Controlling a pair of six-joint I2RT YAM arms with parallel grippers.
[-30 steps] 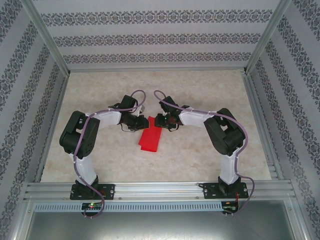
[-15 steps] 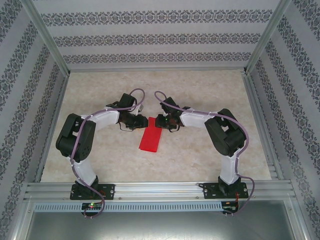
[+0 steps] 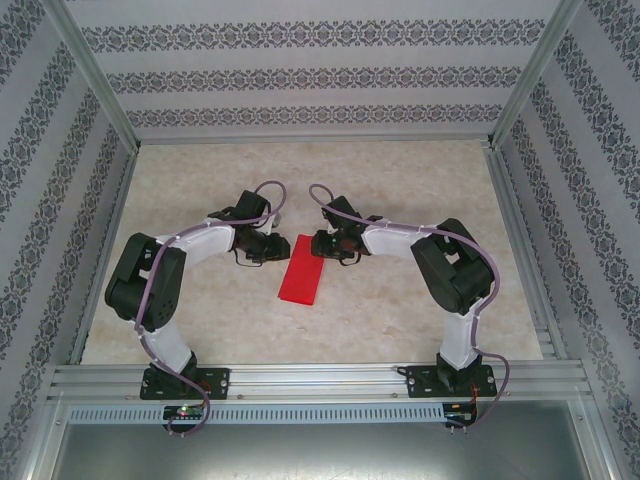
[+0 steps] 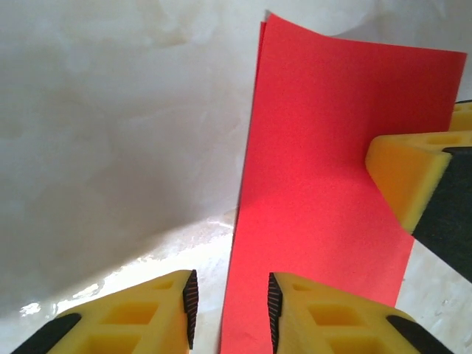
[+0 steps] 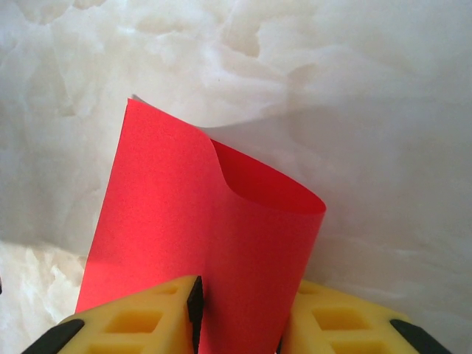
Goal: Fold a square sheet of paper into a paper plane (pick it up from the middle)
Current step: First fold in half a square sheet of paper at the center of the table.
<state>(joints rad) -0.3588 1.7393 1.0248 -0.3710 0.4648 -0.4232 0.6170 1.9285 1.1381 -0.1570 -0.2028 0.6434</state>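
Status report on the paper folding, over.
Left gripper open, astride an edge of the red sheet. Right gripper around the curled fold, grip unclear. Sheet folded over on the table, fold uncreased. No obstacle seen.

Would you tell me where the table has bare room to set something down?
Crowded mid-table: the left gripper and right gripper meet at the far end of the paper. Bare table lies between paper and near rail, and from the grippers to the back wall.

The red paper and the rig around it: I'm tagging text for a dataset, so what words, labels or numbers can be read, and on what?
None readable: the square sheet of paper is plain red, the yellow fingers are unmarked, the wallpaper is only ornament.
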